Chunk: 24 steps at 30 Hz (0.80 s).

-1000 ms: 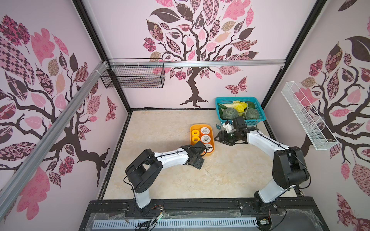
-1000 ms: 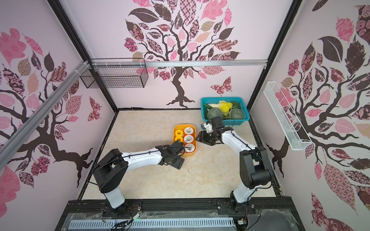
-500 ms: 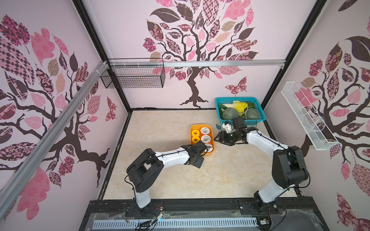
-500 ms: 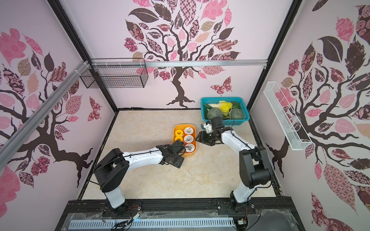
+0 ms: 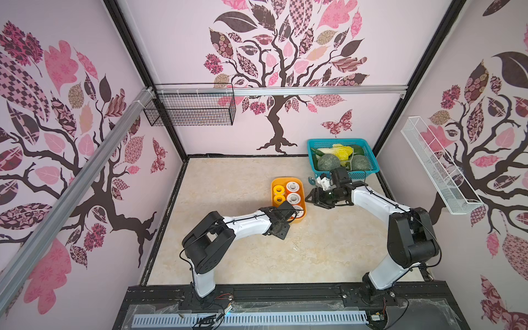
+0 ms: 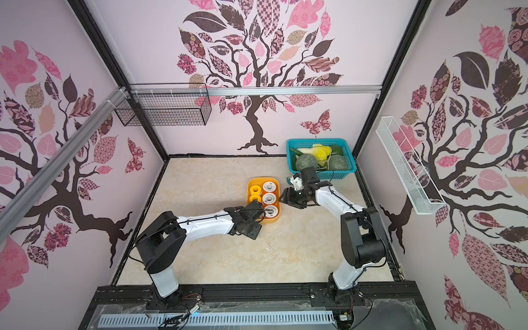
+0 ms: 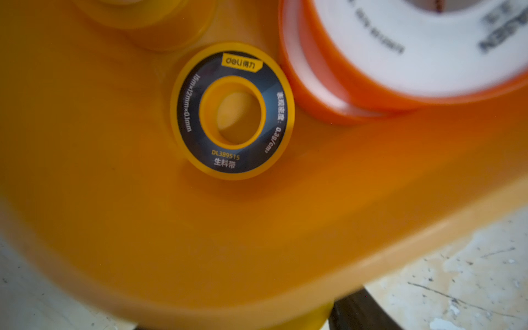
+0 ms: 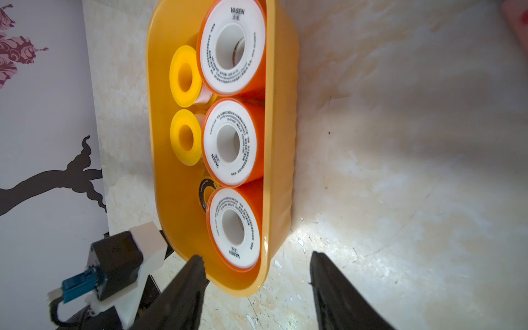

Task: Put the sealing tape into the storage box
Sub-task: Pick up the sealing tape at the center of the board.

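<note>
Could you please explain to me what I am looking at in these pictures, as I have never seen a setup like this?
This is a robot with two white-and-black arms mounted at the front of a marble-look table. Each arm ends in a two-fingered tool. Both top views come from one two-eyed camera overhead; the two close-ups come from cameras on the arms' wrists. On the table stand a yellow-orange storage box and a teal basket of vegetables. In the box are three white-faced spools of sealing tape, two yellow spools and a small black-faced spool. The left tool hangs over the box's near end; it is partly open. The right tool sits beside the box, open and empty.
</note>
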Tool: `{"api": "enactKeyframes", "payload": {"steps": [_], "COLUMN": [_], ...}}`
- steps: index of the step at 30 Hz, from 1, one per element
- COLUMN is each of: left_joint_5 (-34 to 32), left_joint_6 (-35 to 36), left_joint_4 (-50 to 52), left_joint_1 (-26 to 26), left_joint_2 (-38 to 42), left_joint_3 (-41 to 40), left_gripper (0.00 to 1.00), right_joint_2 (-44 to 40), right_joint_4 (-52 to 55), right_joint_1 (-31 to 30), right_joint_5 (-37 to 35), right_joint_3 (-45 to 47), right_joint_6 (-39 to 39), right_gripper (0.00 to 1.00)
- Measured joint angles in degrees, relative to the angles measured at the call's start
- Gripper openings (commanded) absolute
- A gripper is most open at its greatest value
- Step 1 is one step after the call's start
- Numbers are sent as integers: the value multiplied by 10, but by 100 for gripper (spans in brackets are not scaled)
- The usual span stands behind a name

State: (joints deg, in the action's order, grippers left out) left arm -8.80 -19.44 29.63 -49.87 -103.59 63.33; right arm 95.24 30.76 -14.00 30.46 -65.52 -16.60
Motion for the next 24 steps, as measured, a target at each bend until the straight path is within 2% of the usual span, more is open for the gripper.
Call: {"api": "enactKeyframes", "payload": {"steps": [8, 17, 24], "left_joint_5": [-7, -17, -16], "left_joint_6": [0, 0, 2], "left_joint_4": [10, 39, 73], "left_joint_1": [0, 0, 2], "left_joint_2": [36, 80, 115], "left_joint_3": [0, -1, 9], "left_gripper": [61, 61, 62], "right_joint_2": [11, 54, 84], "right_joint_4": [-4, 1, 2], "right_joint_1": [0, 0, 0], "right_joint_5": [18, 21, 26], "right_joint_3": [0, -24, -53], "right_joint_6": [-3, -3, 4], "right_gripper": [61, 51, 39]}}
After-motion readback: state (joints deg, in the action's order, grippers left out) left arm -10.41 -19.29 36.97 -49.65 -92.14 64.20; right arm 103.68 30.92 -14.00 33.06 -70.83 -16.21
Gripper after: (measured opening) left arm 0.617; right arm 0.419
